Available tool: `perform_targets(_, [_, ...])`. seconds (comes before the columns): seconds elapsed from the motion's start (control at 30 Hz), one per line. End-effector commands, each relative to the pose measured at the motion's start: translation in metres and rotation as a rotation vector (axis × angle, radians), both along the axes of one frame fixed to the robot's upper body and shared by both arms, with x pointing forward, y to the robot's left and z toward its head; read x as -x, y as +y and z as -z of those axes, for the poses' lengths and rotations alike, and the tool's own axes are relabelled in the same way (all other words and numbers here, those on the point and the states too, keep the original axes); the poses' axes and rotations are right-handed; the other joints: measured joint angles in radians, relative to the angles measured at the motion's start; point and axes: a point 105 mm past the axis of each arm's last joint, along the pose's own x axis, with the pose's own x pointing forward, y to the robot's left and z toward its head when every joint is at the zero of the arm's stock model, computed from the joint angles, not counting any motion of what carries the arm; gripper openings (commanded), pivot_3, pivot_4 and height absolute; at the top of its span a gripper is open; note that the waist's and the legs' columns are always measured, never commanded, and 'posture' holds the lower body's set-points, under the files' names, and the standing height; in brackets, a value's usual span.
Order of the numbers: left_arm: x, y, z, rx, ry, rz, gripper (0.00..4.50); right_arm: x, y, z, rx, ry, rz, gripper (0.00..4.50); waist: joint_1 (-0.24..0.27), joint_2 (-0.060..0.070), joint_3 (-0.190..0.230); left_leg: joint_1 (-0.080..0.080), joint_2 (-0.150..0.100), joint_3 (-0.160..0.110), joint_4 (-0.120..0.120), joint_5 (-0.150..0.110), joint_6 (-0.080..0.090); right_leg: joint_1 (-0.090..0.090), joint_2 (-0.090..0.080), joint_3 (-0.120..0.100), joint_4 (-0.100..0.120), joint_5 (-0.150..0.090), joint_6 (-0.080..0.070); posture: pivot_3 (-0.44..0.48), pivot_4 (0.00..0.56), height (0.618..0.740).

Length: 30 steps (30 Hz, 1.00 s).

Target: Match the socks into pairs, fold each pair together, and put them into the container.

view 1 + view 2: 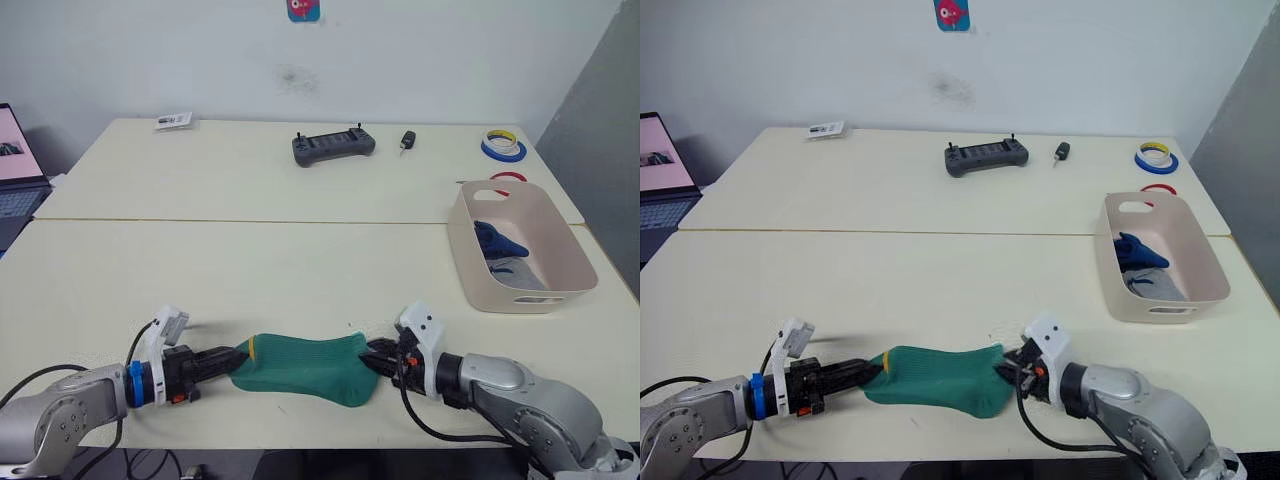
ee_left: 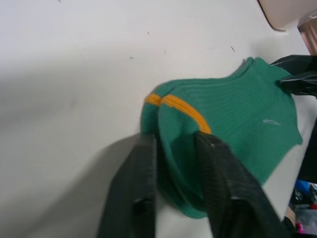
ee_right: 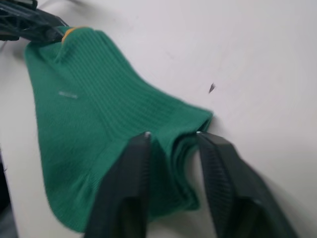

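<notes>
Left eye view: a green sock (image 1: 305, 366) with a yellow band lies flat near the front edge of the cream table (image 1: 250, 270), its long axis running side to side along that edge. The yellow-banded end points toward the robot's left, where the left gripper (image 1: 238, 357) is slightly open at it. The right gripper (image 1: 372, 358) is slightly open at the opposite end. Near the table's right edge sits the pale pink container (image 1: 555, 243), long axis running front to back, holding a blue sock (image 1: 497, 240) and a grey one (image 1: 516, 272).
</notes>
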Motion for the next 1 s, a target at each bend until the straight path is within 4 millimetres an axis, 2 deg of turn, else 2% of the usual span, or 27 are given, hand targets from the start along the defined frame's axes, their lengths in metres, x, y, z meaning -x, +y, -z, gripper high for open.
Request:
perform_targets(0.03, [-0.002,0.007,-0.016,-0.013,-0.077,-0.005,2.50,-0.001,0.002,-0.017,-0.026,-0.079,-0.022,2.86,0.000,0.000,0.000,0.000,0.000,0.000,0.000,0.000,0.000,0.000,0.000,0.000,0.000,0.000,0.000,0.000,0.150,0.740])
perform_targets(0.1, [-0.002,0.012,-0.029,-0.018,-0.101,0.006,3.12,-0.004,0.000,-0.025,-0.029,-0.123,-0.018,3.58,0.000,0.000,0.000,0.000,0.000,0.000,0.000,0.000,0.000,0.000,0.000,0.000,0.000,0.000,0.000,0.000,0.150,0.740])
perform_targets(0.17, [-0.006,0.016,-0.046,-0.025,-0.135,0.016,3.13,-0.003,-0.001,-0.036,-0.044,-0.163,-0.043,4.29,0.000,0.000,0.000,0.000,0.000,0.000,0.000,0.000,0.000,0.000,0.000,-0.001,0.001,0.000,0.000,0.000,0.150,0.740])
perform_targets(0.2, [-0.011,0.018,-0.056,-0.045,-0.186,0.026,3.13,0.000,0.002,-0.043,-0.049,-0.198,-0.088,4.48,0.000,0.000,0.000,0.000,0.000,-0.001,0.000,0.000,0.000,0.000,0.000,-0.001,0.001,0.000,0.000,0.000,0.150,0.740])
perform_targets(0.3, [-0.020,0.015,-0.075,-0.054,-0.273,0.062,3.13,0.006,0.007,-0.054,-0.069,-0.248,-0.153,4.48,0.002,0.000,0.000,0.000,0.000,-0.001,0.001,0.000,0.000,0.000,0.000,-0.001,0.001,0.000,0.000,0.000,0.150,0.740])
perform_targets(0.33, [-0.020,0.006,-0.080,-0.049,-0.301,0.118,3.13,0.007,0.011,-0.056,-0.077,-0.265,-0.171,4.48,0.002,0.000,0.000,0.000,0.000,0.000,0.000,0.000,0.000,0.001,0.000,-0.001,0.000,0.000,0.000,0.000,0.150,0.740])
perform_targets(0.4, [-0.018,-0.016,-0.084,-0.058,-0.345,0.241,2.74,0.008,0.017,-0.056,-0.085,-0.275,-0.198,4.07,0.001,0.000,0.000,0.000,0.000,0.000,0.000,0.000,0.000,0.001,0.000,-0.001,-0.001,0.000,0.000,0.000,0.150,0.740])
perform_targets(0.47, [-0.014,-0.029,-0.082,-0.069,-0.352,0.322,2.21,0.008,0.021,-0.054,-0.084,-0.271,-0.219,3.51,0.000,0.000,0.000,0.000,0.000,0.000,0.000,0.000,0.000,0.001,0.000,0.000,-0.001,0.000,0.000,0.000,0.150,0.740])
perform_targets(0.57, [-0.005,-0.052,-0.061,-0.130,-0.377,0.471,1.27,0.012,0.033,-0.038,-0.050,-0.243,-0.288,2.45,-0.001,0.000,0.000,0.000,0.000,0.000,0.000,0.000,0.000,0.001,0.000,0.000,-0.001,0.000,0.000,0.000,0.150,0.740])
perform_targets(0.7, [-0.002,-0.063,-0.037,-0.173,-0.377,0.550,0.01,0.013,0.044,-0.025,-0.029,-0.217,-0.361,0.96,-0.003,0.000,0.000,0.000,0.000,0.000,0.001,0.000,0.000,0.001,0.001,0.000,0.001,0.000,0.000,0.000,0.150,0.740])
perform_targets(0.77, [0.000,-0.065,-0.023,-0.195,-0.369,0.571,0.00,0.011,0.050,-0.018,-0.016,-0.205,-0.395,0.23,-0.003,0.000,0.000,0.001,0.000,0.000,0.001,0.000,0.000,0.001,0.001,0.000,0.001,0.000,0.000,0.000,0.150,0.740])
perform_targets(0.8, [0.001,-0.065,-0.019,-0.203,-0.363,0.579,0.00,0.010,0.052,-0.015,-0.015,-0.197,-0.404,0.04,-0.002,0.000,0.000,0.001,0.000,0.001,0.001,0.000,0.000,0.001,0.001,0.001,0.001,0.000,0.000,0.000,0.150,0.740])
perform_targets(0.87, [0.000,-0.064,-0.010,-0.223,-0.359,0.577,0.00,0.008,0.053,-0.007,-0.006,-0.185,-0.420,0.04,-0.001,0.000,0.000,0.001,0.000,0.000,0.001,0.000,0.000,0.001,0.001,0.000,0.001,0.000,0.000,0.000,0.150,0.740])
perform_targets(1.0, [-0.004,-0.056,0.013,-0.288,-0.342,0.543,0.00,0.008,0.047,0.020,0.081,-0.160,-0.463,0.04,0.000,0.000,0.000,0.001,-0.001,0.000,0.001,0.000,0.000,0.001,0.001,0.000,0.001,0.000,0.000,0.000,0.150,0.740])
